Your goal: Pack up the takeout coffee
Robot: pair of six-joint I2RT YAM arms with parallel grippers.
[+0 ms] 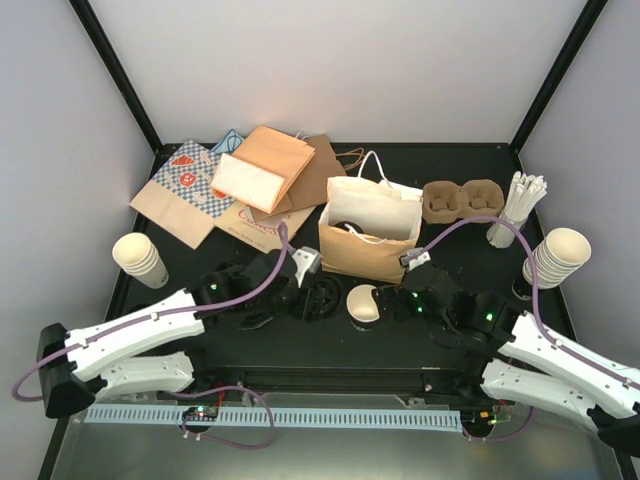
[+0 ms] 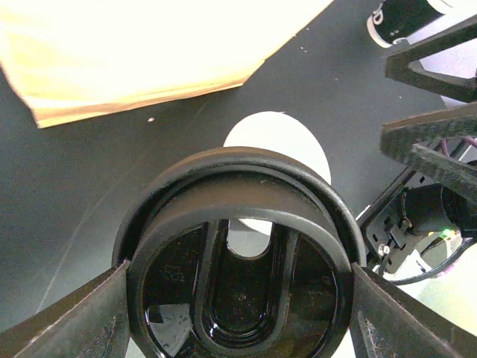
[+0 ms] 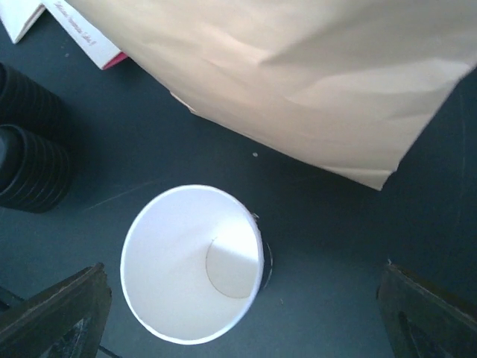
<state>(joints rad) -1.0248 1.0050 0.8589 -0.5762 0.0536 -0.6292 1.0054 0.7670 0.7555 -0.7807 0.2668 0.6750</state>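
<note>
The overhead view is bright and even, lit from above; the pale walls (image 1: pixel 350 70) glow while the black tabletop (image 1: pixel 300 340) swallows detail; shadows are short and soft; focus is sharp throughout. The left wrist view is harsh; the paper bag (image 2: pixel 149 52) is blown out to near white; the cup (image 2: pixel 287 142) is a featureless white patch; the black lid (image 2: pixel 238 261) sits very close, slightly soft, with glossy reflections. The right wrist view has a cool blue cast; the cup's inside glares; the lower corners are dark and blurred.
</note>
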